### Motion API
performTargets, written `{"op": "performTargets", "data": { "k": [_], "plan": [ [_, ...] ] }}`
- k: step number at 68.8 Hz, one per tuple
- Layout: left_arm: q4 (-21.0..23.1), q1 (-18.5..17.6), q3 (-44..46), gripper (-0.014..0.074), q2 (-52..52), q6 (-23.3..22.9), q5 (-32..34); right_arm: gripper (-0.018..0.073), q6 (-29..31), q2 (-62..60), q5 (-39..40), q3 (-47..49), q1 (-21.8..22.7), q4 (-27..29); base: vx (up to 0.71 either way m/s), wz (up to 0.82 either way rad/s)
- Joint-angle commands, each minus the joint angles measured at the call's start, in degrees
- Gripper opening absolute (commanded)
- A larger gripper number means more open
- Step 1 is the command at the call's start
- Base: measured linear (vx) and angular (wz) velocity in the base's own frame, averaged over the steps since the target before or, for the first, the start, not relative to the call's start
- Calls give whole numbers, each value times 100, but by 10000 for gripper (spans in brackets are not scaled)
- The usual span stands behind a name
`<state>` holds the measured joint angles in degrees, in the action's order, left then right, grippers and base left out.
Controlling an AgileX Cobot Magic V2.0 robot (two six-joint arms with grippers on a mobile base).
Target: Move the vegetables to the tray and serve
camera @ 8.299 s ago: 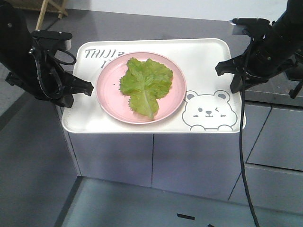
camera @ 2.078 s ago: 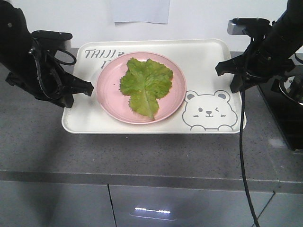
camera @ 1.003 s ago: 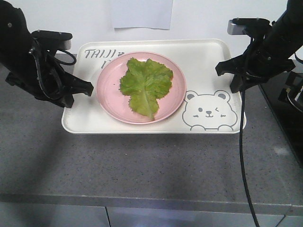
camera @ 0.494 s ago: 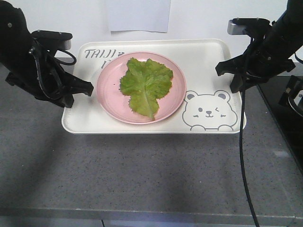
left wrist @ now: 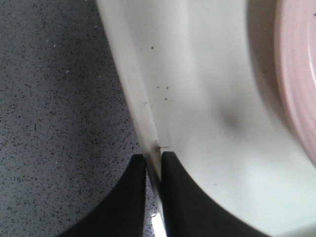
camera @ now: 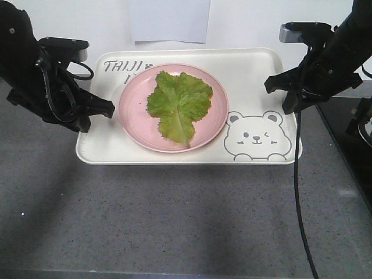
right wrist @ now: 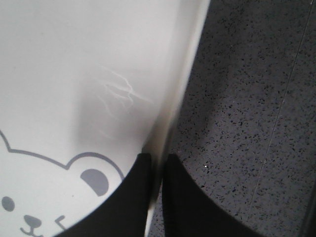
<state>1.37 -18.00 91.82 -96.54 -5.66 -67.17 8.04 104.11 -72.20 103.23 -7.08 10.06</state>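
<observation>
Under tray point(camera: 256, 64), speckled grey counter point(camera: 174, 221).

"TAIJI" lettering on tray point(camera: 256, 64)

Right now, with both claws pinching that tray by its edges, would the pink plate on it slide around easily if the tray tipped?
Probably. The pink plate sits loose on the tray, whose surface looks smooth and glossy. The lettuce leaf looks light, adding little weight. The tray's raised rim might stop a slide.
</observation>
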Motion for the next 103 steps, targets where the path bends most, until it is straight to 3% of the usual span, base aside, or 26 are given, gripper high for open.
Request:
{"op": "performTargets", "data": {
  "k": [1,103],
  "plan": [
    [494,-107,168,-6,285,150,444,-6,233,-336,-106,165,-77,551,4,1],
    [494,-107,168,-6,285,150,444,-6,233,-336,-106,165,-77,551,2,1]
  ]
}}
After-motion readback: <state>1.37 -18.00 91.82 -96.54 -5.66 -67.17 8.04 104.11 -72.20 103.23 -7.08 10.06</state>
